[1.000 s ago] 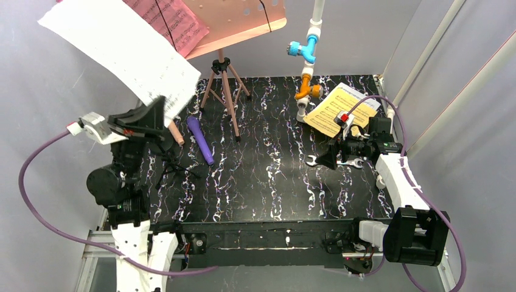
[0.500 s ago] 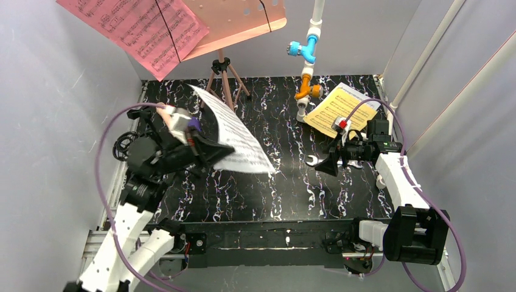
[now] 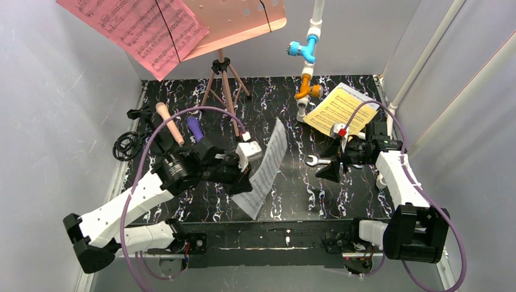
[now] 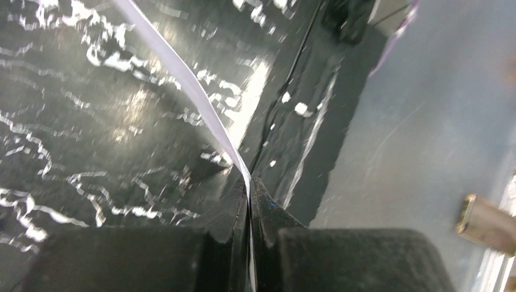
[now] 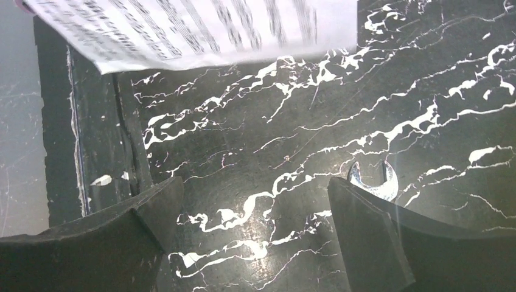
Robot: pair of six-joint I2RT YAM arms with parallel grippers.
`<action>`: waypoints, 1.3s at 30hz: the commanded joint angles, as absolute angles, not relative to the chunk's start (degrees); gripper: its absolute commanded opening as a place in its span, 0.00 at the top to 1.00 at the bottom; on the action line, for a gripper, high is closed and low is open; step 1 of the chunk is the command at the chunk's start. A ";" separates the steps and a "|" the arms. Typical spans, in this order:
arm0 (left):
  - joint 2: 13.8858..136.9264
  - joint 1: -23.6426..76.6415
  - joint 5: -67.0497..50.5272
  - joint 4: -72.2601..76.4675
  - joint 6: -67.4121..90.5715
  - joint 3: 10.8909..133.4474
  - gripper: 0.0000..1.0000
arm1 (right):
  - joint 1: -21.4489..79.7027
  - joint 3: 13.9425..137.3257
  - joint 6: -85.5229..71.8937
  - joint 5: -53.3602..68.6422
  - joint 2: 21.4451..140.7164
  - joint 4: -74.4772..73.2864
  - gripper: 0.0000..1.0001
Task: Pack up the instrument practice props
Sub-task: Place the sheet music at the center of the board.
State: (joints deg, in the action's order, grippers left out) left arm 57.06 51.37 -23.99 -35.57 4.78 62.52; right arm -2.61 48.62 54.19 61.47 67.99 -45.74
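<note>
My left gripper (image 3: 248, 177) is shut on the white music sheet (image 3: 264, 167), holding it edge-on over the middle of the black marbled table; the sheet's edge (image 4: 182, 79) runs up from the closed jaws (image 4: 249, 188). My right gripper (image 3: 322, 161) is open and empty above the table, its fingers (image 5: 365, 225) wide apart; the white sheet (image 5: 195, 30) shows at the top of its view. The pink sheet (image 3: 143, 27) lies on the salmon-pink music rest (image 3: 243, 21) with tripod legs (image 3: 224, 91). The yellow sheet (image 3: 338, 109) lies back right. The peach microphone (image 3: 169, 123) and purple microphone (image 3: 195, 128) lie at left by the black mic holders (image 3: 131, 143).
A silver wrench (image 3: 311, 160) lies just left of my right gripper; its head also shows in the right wrist view (image 5: 372, 179). A white pipe with a blue valve (image 3: 302, 48) and an orange valve (image 3: 306, 90) stands at the back. Grey walls close in on both sides.
My left arm has swung the white sheet down from high at the left to the middle of the table, towards the front. My right gripper barely moved.
</note>
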 commanded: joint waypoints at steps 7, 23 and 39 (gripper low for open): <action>62.42 54.71 -12.30 -51.08 -5.67 65.62 1.00 | -1.12 51.22 70.84 66.20 69.19 -55.45 0.02; 60.58 55.96 -20.45 -44.71 -3.96 64.58 1.00 | 8.70 55.11 68.03 64.91 76.73 -53.00 0.02; 59.81 57.30 -20.17 -43.60 -3.61 63.93 1.00 | 11.19 61.46 74.75 69.17 83.00 -58.87 0.04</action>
State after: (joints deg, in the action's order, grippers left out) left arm 60.07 56.86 -18.94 -44.60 -3.62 64.07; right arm 9.47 58.46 67.53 64.27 81.14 -50.52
